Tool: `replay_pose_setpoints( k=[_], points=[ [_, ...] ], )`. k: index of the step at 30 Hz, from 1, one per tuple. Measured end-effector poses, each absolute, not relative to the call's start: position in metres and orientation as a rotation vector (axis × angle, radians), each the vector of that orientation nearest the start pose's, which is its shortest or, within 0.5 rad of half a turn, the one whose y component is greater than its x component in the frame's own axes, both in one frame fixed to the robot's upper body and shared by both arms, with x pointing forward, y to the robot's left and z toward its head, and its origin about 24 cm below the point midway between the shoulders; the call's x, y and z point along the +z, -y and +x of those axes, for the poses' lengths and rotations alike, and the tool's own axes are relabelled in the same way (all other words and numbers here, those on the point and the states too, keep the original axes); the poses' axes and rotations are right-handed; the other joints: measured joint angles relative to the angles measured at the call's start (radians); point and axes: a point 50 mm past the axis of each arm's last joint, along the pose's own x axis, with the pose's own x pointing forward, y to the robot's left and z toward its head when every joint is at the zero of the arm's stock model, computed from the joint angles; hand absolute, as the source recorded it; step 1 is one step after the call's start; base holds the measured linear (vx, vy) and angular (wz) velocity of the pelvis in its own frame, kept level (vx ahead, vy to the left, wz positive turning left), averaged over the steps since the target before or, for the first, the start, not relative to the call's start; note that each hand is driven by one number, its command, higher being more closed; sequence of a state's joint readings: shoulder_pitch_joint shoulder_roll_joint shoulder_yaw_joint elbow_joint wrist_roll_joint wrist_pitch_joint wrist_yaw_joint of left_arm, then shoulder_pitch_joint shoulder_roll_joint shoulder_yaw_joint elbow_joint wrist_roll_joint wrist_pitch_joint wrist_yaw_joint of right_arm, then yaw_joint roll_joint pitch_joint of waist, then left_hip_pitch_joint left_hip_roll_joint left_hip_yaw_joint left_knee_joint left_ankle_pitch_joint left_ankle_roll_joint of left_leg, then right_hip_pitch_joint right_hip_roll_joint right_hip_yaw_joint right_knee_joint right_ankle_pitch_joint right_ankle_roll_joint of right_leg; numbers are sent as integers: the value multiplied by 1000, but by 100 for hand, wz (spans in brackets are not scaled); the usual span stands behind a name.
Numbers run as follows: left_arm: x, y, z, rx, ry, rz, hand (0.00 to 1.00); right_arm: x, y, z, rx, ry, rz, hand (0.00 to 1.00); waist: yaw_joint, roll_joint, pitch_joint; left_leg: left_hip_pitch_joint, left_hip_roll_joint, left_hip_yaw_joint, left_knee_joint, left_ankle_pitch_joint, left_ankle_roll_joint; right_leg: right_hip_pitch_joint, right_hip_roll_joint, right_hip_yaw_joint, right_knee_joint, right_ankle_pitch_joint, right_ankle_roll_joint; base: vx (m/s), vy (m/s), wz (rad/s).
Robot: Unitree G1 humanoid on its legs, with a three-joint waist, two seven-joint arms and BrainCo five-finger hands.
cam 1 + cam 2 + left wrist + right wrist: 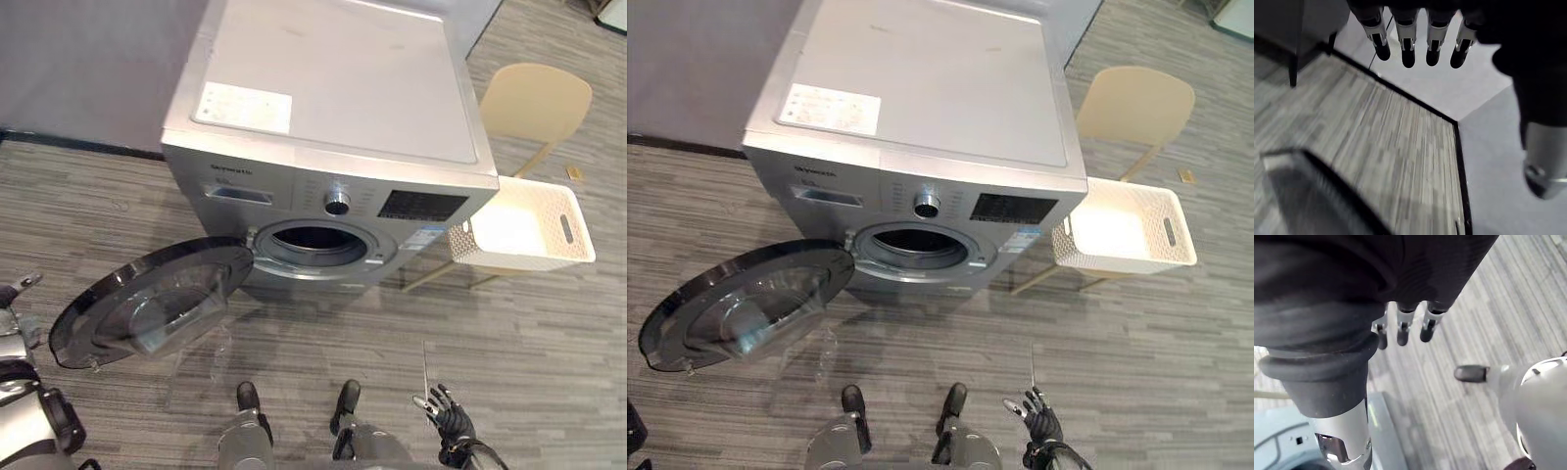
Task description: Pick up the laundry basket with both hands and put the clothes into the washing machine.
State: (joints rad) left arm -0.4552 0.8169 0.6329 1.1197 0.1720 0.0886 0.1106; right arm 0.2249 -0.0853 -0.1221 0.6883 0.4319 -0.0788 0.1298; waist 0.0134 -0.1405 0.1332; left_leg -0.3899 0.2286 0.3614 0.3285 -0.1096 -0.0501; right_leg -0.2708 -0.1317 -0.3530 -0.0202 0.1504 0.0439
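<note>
The white laundry basket rests on a beige chair just right of the silver washing machine. Its inside looks plain bright white, and I cannot tell what lies in it. The machine's round door hangs open to the left, baring the dark drum opening. My right hand hangs low at the bottom right, well short of the basket, with relaxed fingers holding nothing. My left hand is out at the far left beside the open door, its fingers straight and empty.
Grey wood-pattern floor stretches in front of the machine and chair. A grey wall with a dark skirting strip runs behind on the left. The open door juts out over the floor to the left of the drum.
</note>
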Motion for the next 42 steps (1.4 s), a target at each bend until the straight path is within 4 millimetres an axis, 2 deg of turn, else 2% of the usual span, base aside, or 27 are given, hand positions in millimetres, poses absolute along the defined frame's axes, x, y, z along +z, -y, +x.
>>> replay_pose_setpoints(
  k=[1, 2, 4, 6, 7, 8, 9, 10, 11, 12, 13, 14, 15, 19, 21, 24, 26, 27, 30, 31, 34, 35, 36, 37, 38, 39, 42],
  points=[
    [71, -457, 222, 927, -464, 275, 0, -123, 208, 122, -278, -707, 394, 0, 2, 0, 21, -23, 28, -1, 53, -29, -4, -4, 15, 5, 3, 14, -1, -165, 22, -33],
    [64, -447, 231, 889, -457, 232, 0, -117, 208, 127, -272, -674, 390, 0, 6, 19, 40, -60, 68, -4, 102, -52, 5, -25, 40, 7, 6, 52, 2, -210, 40, -34],
    [70, -441, 241, 902, -416, 253, 0, -108, 207, 137, -263, -616, 389, 0, 18, 47, 73, -104, 123, -14, 130, -52, 11, -60, 79, 17, 10, 132, 23, -182, 71, -26],
    [79, -429, 259, 867, -340, 228, 0, -104, 205, 133, -268, -598, 394, 0, 26, 62, 83, -141, 162, -20, 130, -29, 34, -101, 83, 24, 94, 97, -8, -85, 57, 29],
    [86, -423, 267, 844, -283, 236, 0, -102, 204, 134, -258, -587, 395, 0, 28, 66, 86, -165, 180, -33, 128, -5, 35, -125, 70, 29, 214, 18, -25, 22, -10, 67],
    [93, -419, 272, 831, -233, 236, 0, -99, 201, 137, -241, -572, 394, 0, 26, 54, 86, -191, 180, -51, 132, 8, 20, -149, 64, 54, 282, -11, -12, 1, -22, 61],
    [95, -418, 273, 831, -221, 237, 0, -96, 200, 140, -231, -559, 392, 0, 27, 50, 85, -204, 178, -62, 132, 10, 12, -159, 78, 52, 285, -4, -13, -17, -33, 26],
    [97, -420, 272, 841, -217, 239, 0, -91, 196, 146, -201, -525, 384, 0, 37, 32, 85, -215, 175, -58, 105, 11, 11, -165, 92, 57, 230, 43, -3, -28, -61, -26],
    [97, -422, 271, 854, -222, 238, 0, -85, 194, 151, -174, -485, 377, 0, 61, 31, 81, -215, 205, -41, 32, 54, 17, -141, 120, 84, 103, 130, 37, 8, -66, -49],
    [99, -423, 270, 857, -214, 231, 0, -83, 192, 155, -155, -479, 378, 0, 67, 29, 83, -207, 208, -19, -11, 94, 19, -170, 109, 83, 225, 11, -3, 16, -53, -31],
    [98, -421, 271, 851, -210, 229, 0, -84, 191, 155, -150, -483, 380, 0, 59, 26, 83, -208, 200, -20, -27, 103, 24, -170, 93, 87, 318, -60, 7, 59, -57, 30],
    [97, -416, 276, 823, -207, 243, 0, -90, 184, 151, -127, -518, 383, 0, 52, -2, 70, -204, 169, -32, -59, 126, 18, -123, 73, 132, 371, -147, 56, 56, -94, 53],
    [96, -413, 278, 812, -208, 254, 0, -92, 179, 152, -105, -531, 383, 0, 55, -19, 61, -204, 158, -33, -71, 142, 10, -104, 76, 170, 332, -166, 71, 51, -123, 49],
    [77, -406, 277, 773, -272, 276, 0, -94, 172, 169, -68, -538, 376, 0, 58, -60, 24, -187, 90, -48, -205, 234, -20, -40, 76, 210, 112, -179, 82, 4, -130, 3],
    [54, -403, 265, 770, -326, 245, 0, -98, 170, 182, -63, -556, 371, 0, 67, -59, 22, -138, 77, -34, -267, 307, -20, 0, 81, 240, 30, -150, 50, -87, -75, -44],
    [18, -390, 251, 743, -430, 218, 0, -107, 170, 173, -78, -608, 372, 0, 63, -53, 18, -40, 60, -11, -309, 328, -25, 61, 74, 259, 27, -150, 53, -82, -32, -17],
    [-22, -364, 236, 670, -535, 176, 0, -114, 171, 163, -88, -649, 363, 0, 56, -43, -9, 33, 30, 14, -350, 324, -25, 100, 47, 275, 31, -164, 71, -71, 25, -3],
    [-31, -355, 233, 647, -558, 156, 0, -115, 171, 161, -89, -656, 362, 0, 56, -39, -17, 46, 23, 21, -364, 324, -24, 101, 40, 277, 36, -167, 74, -83, 51, -5],
    [-72, -301, 226, 483, -668, 112, 0, -123, 170, 152, -77, -711, 330, 0, 49, -5, -40, 92, -17, 29, -418, 323, -24, 104, 14, 285, 69, -182, 80, -101, 56, 6],
    [-87, -270, 225, 380, -711, 111, 0, -127, 168, 148, -69, -739, 320, 0, 33, 8, -42, 102, -27, 28, -420, 323, -25, 111, 5, 283, 76, -183, 81, -99, 47, 10],
    [-100, -219, 229, 230, -739, 90, 0, -133, 167, 141, -61, -788, 292, 0, -1, 23, -40, 106, -41, 32, -415, 319, -28, 108, -9, 284, 100, -185, 83, -106, 52, 9],
    [-102, -197, 232, 146, -741, 111, 0, -136, 167, 137, -66, -812, 291, 0, -28, 29, -37, 94, -50, 37, -394, 270, -60, 105, -18, 290, 110, -192, 72, -97, 61, 40],
    [-101, -188, 236, 103, -733, 136, 0, -138, 165, 133, -72, -825, 299, 0, -60, -15, -53, 66, -75, 41, -338, 223, -58, 94, -65, 297, 108, -198, 63, -78, 82, 41],
    [-99, -181, 241, 72, -720, 150, 0, -141, 160, 128, -76, -843, 307, 0, -65, -35, -52, 33, -88, 28, -201, 238, 24, 82, -99, 299, 119, -199, 65, -10, 68, 2],
    [-101, -152, 240, -28, -720, 169, 0, -144, 173, 122, -112, -864, 273, 0, -57, -1, -54, 42, -86, -20, -59, 158, 54, 94, -80, 329, 125, -205, 78, 40, 78, -19],
    [-98, -125, 244, -131, -691, 198, 0, -148, 183, 113, -160, -904, 262, 0, -86, 37, -62, 57, -93, -39, -100, 109, 31, 102, -81, 337, 112, -185, 99, 28, 107, -15],
    [-78, -78, 256, -314, -554, 256, 0, -155, 187, 100, -222, -964, 270, 0, -115, 63, -70, 117, -146, -10, -284, 183, 24, 90, -99, 349, 91, -181, 85, -16, 92, 13]
  ],
)
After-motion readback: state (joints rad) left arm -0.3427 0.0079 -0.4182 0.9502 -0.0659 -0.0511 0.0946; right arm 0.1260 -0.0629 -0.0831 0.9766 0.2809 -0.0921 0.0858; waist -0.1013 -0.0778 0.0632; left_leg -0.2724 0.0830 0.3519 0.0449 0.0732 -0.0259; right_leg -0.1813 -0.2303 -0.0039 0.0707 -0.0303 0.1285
